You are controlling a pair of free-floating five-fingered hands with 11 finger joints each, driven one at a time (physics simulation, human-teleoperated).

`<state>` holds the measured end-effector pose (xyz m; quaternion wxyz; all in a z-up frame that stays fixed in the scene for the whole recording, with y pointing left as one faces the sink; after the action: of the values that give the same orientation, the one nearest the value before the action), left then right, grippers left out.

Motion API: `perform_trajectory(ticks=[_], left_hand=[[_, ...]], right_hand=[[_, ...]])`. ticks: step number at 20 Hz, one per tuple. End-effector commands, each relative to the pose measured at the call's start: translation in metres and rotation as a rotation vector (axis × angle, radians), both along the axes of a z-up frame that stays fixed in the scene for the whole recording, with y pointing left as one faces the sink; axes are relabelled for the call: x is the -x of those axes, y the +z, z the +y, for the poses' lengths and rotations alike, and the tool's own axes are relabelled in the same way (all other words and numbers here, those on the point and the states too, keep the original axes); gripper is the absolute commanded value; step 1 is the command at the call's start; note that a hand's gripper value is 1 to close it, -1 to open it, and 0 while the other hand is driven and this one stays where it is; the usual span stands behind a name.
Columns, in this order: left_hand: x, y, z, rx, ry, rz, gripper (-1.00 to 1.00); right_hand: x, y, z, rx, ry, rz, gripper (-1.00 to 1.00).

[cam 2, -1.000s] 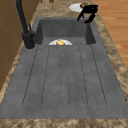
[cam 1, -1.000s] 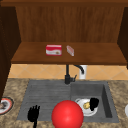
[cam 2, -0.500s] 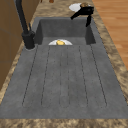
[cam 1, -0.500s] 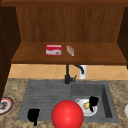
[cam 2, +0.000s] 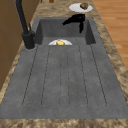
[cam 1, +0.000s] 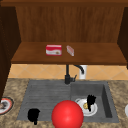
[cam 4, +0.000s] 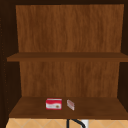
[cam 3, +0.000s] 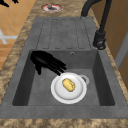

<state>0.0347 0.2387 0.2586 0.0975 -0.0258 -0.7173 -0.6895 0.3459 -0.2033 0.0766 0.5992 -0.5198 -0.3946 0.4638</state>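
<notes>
Fingers of the right hand (cam 3: 43,60) are straight and spread, holding nothing; they extend over the sink basin (cam 3: 22,85) toward the white plate (cam 3: 58,93), their tips just at the plate's near rim. Whether they touch the rim cannot be told. The plate lies near the middle of the basin floor and carries a yellow food piece (cam 3: 68,85) at its middle. In the front view the right hand (cam 1: 90,100) stands over the plate (cam 1: 93,111).

Open room: the basin floor between the plate and the faucet-side wall is bare, as is the ribbed drainboard (cam 2: 65,80) up to its raised edges. The black faucet (cam 2: 25,27) stands at the back edge, between drainboard and basin.

The left hand (cam 1: 33,115) hangs at the drainboard's front left corner; whether its fingers are curled or straight cannot be told. A red ball (cam 1: 67,115) sits at the front edge between the hands. A red-rimmed plate (cam 1: 5,105) rests on the bench at the left edge. The shelf (cam 4: 30,110) above carries a red box (cam 4: 53,104) and a small packet (cam 4: 70,104).
</notes>
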Motion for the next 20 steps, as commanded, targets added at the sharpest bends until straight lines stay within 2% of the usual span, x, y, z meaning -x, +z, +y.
perform_trajectory(ticks=[1, 8, 14, 19, 20], left_hand=[[0.000, 0.000, 0.000, 0.000, 0.000, 0.000, 0.00], [0.000, 0.000, 0.000, 0.001, 0.002, -0.003, 0.00], [0.000, 0.000, 0.000, 0.002, 0.003, -0.004, 0.00], [0.000, 0.000, 0.000, 0.002, 0.003, -0.005, 0.00], [0.000, 0.000, 0.000, 0.003, 0.003, -0.005, 0.00]], right_hand=[[-0.016, -0.028, 0.000, 0.000, 0.081, 0.047, -1.00], [-0.025, -0.069, 0.000, -0.027, 0.239, 0.081, -1.00], [-0.041, -0.089, -0.001, -0.047, 0.364, 0.093, -1.00], [-0.079, -0.102, -0.003, -0.077, 0.376, 0.153, -1.00], [-0.088, -0.101, -0.006, -0.089, 0.358, 0.156, -1.00]])
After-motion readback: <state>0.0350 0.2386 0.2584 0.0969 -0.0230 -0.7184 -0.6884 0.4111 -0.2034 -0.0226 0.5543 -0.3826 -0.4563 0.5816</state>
